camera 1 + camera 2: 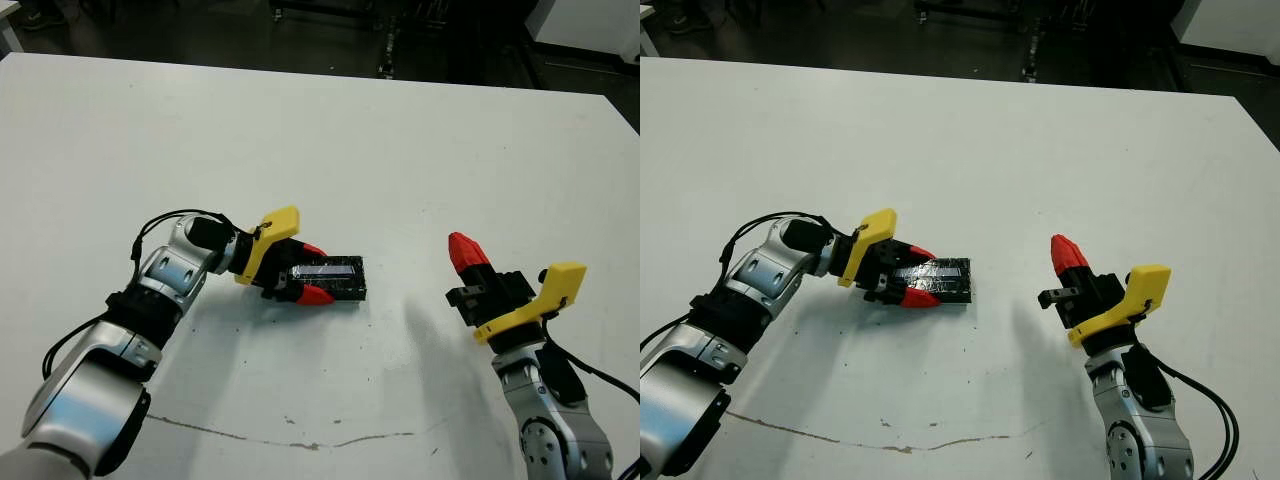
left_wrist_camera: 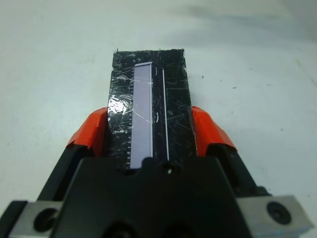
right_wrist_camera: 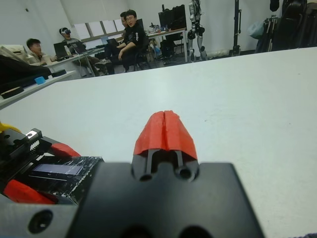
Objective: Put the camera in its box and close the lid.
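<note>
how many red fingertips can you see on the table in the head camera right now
3. Two belong to the left end effector, one on each long side of the lid-covered box. The right end effector shows as one red tip, its two fingers pressed together, off to the box's right.

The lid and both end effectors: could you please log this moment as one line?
left end effector: shut on lid | lid: flat on table, no white box walls visible | right end effector: shut, empty, apart from lid

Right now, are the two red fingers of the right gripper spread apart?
No. In the right wrist view the right gripper's two red fingertips are pressed together with only a thin seam between them, holding nothing.
</note>
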